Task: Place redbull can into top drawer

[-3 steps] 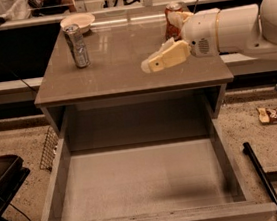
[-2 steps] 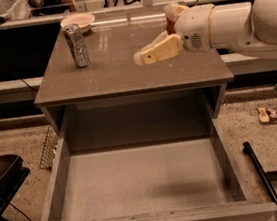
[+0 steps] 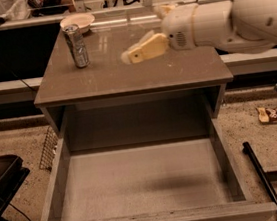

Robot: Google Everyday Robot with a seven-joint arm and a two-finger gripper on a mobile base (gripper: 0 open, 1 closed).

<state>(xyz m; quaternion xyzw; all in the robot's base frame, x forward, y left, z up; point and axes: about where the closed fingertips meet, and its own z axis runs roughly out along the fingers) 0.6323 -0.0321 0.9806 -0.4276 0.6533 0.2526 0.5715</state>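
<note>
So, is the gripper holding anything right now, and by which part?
Nothing. The gripper hovers above the cabinet top, right of the can, which stands upright there, apart from it.

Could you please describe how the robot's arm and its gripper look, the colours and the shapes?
The arm is white and smooth, made of thick rounded segments; the wrist housing has a small patch of dark dots. The gripper, over the cabinet top and apart from the redbull can, is pale cream-yellow and tapers. No cables show.
</note>
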